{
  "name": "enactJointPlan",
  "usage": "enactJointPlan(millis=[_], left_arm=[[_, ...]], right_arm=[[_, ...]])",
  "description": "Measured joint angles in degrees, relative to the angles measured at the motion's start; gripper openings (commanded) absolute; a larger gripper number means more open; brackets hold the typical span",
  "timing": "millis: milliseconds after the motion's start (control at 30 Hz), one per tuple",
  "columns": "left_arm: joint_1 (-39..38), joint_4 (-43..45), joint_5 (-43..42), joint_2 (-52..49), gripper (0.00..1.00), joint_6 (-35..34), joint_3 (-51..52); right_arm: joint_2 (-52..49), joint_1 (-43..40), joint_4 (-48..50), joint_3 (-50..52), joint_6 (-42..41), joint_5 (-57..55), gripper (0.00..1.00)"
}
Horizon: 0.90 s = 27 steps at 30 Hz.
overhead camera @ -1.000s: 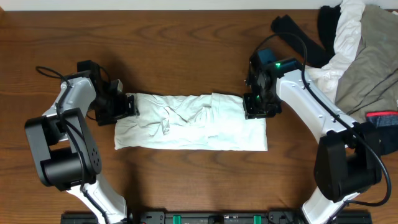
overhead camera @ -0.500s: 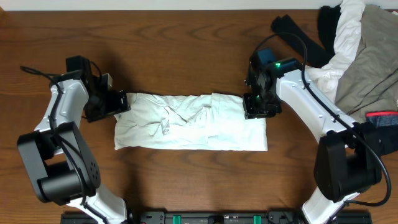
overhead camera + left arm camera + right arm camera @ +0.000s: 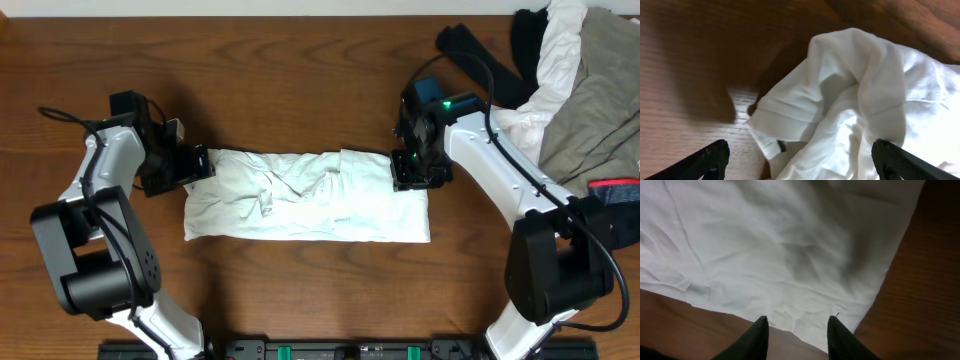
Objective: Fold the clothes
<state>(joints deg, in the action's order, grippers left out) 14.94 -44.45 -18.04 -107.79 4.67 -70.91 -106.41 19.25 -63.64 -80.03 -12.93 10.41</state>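
A white shirt [image 3: 305, 197], one of the clothes, lies folded into a long strip across the middle of the table. My left gripper [image 3: 198, 165] is at its left end, open wide. In the left wrist view the crumpled sleeve end of the shirt [image 3: 865, 100] lies on the wood between the spread fingertips [image 3: 710, 157] of the left gripper [image 3: 800, 162]. My right gripper [image 3: 408, 172] hovers over the strip's upper right corner. Its fingers [image 3: 757, 335] stand apart over the edge of the shirt [image 3: 780, 245], with nothing pinched between them.
A heap of other clothes [image 3: 575, 85], white and grey-khaki, fills the back right corner, with a black piece [image 3: 468, 45] beside it. A navy garment with a red band [image 3: 612, 190] lies at the right edge. The brown wooden table [image 3: 300, 90] surrounds the strip.
My left gripper has spread its jaws wider and backed a little to the left off the shirt's end. The right arm and the shirt have not moved.
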Motion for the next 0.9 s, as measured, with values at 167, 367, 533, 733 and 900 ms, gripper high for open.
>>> enactJointPlan(millis=[167,367,533,733,900], left_arm=[[0.00,0.11,-1.07,-1.57,0.93,0.09,0.00],[0.02,0.09,-2.23,-3.26,0.93,0.11,0.00],[1.09,-0.09,-6.14,-3.26,0.93,0.09,0.00],[5.46,-0.13,-11.80,-3.26,0.93,0.09,0.00],[8.11,-0.31,-13.11,-3.26,0.94,0.11,0.00]], right_arm=[[0.00,0.00,0.00,0.00,0.00,0.00,0.37],[0.00,0.00,0.02,0.00,0.00,0.00,0.37],[0.00,0.00,0.02,0.00,0.00,0.00,0.38],[0.00,0.00,0.00,0.00,0.00,0.00,0.38],[0.00,0.00,0.00,0.00,0.00,0.00,0.38]])
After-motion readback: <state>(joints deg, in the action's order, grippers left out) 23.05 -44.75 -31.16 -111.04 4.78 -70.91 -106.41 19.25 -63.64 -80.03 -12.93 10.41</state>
